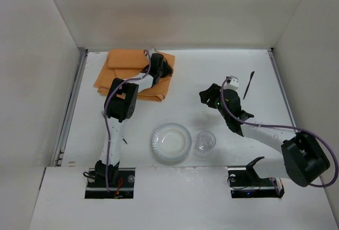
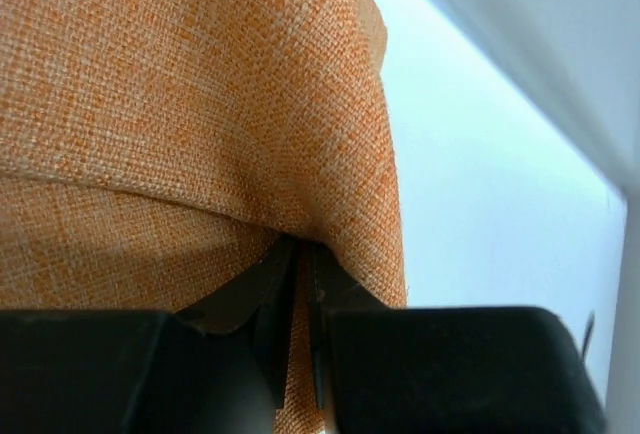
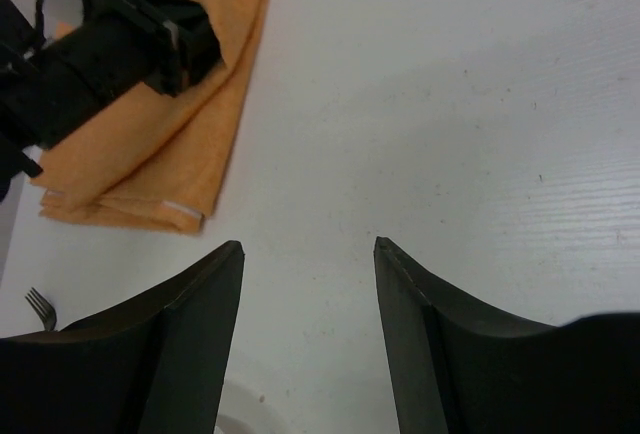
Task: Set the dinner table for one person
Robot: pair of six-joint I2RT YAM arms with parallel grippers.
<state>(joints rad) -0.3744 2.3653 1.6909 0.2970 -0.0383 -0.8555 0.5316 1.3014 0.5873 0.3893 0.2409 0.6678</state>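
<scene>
The dinner table (image 1: 212, 65) is a white tabletop with white walls. A folded orange cloth placemat (image 1: 127, 76) lies at its far left. My left gripper (image 1: 161, 67) sits at the placemat's right edge. In the left wrist view this gripper (image 2: 303, 246) is shut on a fold of the placemat (image 2: 180, 104), with cloth pinched between the jaws. My right gripper (image 1: 203, 96) hovers over the bare middle of the table. Its jaws (image 3: 308, 246) stand open with nothing between them. The right wrist view also shows the placemat (image 3: 150, 154).
A white plate (image 1: 170, 142) and a clear glass (image 1: 205, 141) stand side by side near the front edge. A black knife (image 1: 249, 84) lies at the far right. A fork (image 3: 40, 306) lies near the left arm's base.
</scene>
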